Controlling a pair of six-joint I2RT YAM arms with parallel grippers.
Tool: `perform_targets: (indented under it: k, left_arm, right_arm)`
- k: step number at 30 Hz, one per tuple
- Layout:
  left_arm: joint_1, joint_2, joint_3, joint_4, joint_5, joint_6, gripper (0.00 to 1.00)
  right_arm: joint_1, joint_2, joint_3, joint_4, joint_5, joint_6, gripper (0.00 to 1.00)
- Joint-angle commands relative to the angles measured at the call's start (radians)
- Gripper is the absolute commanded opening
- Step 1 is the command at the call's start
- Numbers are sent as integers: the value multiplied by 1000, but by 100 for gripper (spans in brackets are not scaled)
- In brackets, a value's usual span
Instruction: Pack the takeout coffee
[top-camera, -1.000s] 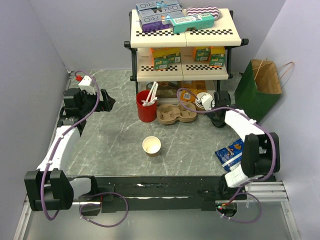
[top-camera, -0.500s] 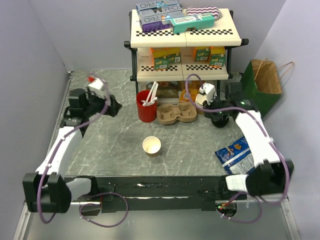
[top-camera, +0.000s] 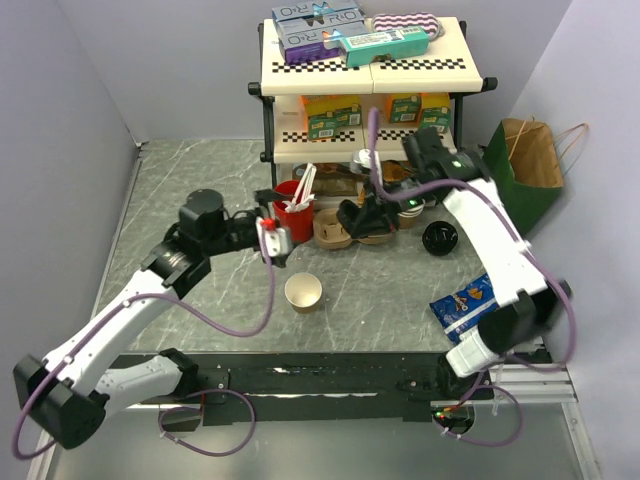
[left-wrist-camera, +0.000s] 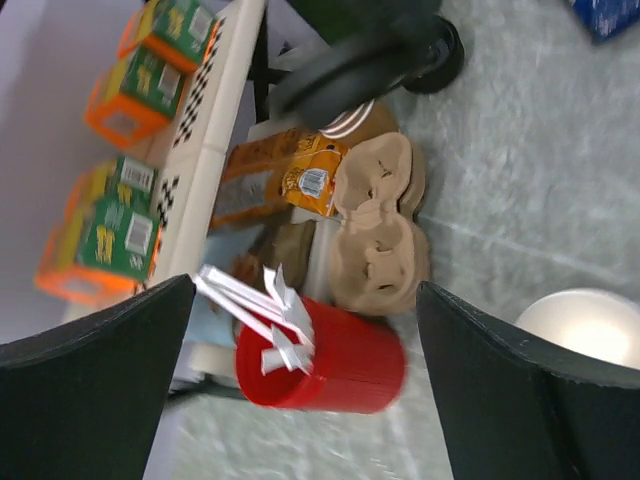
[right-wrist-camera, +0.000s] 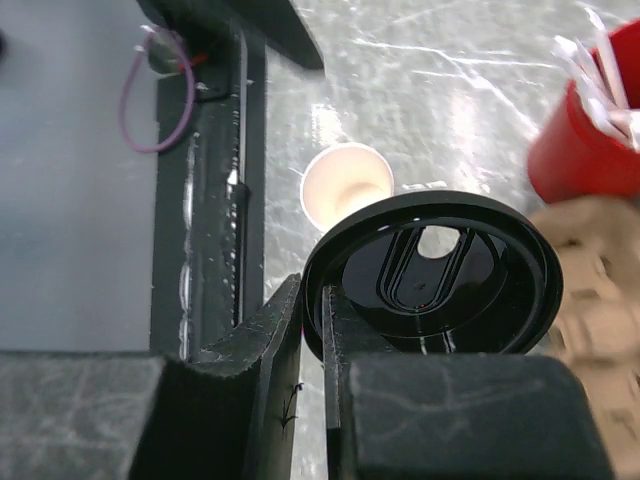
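Note:
A small brown paper cup stands open and lidless in the middle of the table; it also shows in the right wrist view and the left wrist view. My right gripper is shut on the rim of a round black plastic lid and holds it on edge above the cardboard cup carrier. My left gripper is open and empty. Its fingers are high over the table, with the red cup of stirrers below and beyond them.
A black lid stack lies right of the carrier. A two-tier shelf with boxes stands at the back. A green paper bag stands at the far right. A blue snack bag lies front right.
My left arm has swung from the far left in towards the red cup. My right arm has moved left from the lid stack with a lid, now over the carrier.

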Motion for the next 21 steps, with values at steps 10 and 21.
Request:
perform_targets:
  k: [10, 21]
  left_arm:
    - [-139, 124, -11, 214, 28, 457, 98]
    - [-176, 230, 89, 125, -25, 552, 75]
  right_arm:
    - [61, 167, 167, -310, -85, -47, 11]
    - [97, 193, 193, -310, -53, -24, 11]
